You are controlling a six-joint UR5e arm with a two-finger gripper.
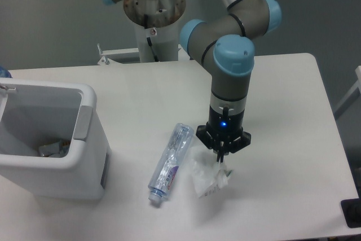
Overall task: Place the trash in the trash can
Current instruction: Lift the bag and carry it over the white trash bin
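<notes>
1. The gripper (221, 160) points down at a tilt, jaws pinched narrow on the top of the crumpled plastic wrapper (206, 176), which hangs just below them.
2. The crushed bottle (170, 162) lies flat on the table (282, 111) just left of the jaws, cap toward the camera.
3. The white trash can (56, 139) stands far left, well apart, some scraps inside.

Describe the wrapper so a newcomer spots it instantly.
Start at the white bin at the table's left and go right past the bottle. The wrapper hangs crumpled under the gripper; unlike the labelled, capped bottle, it is a shapeless whitish film.
</notes>
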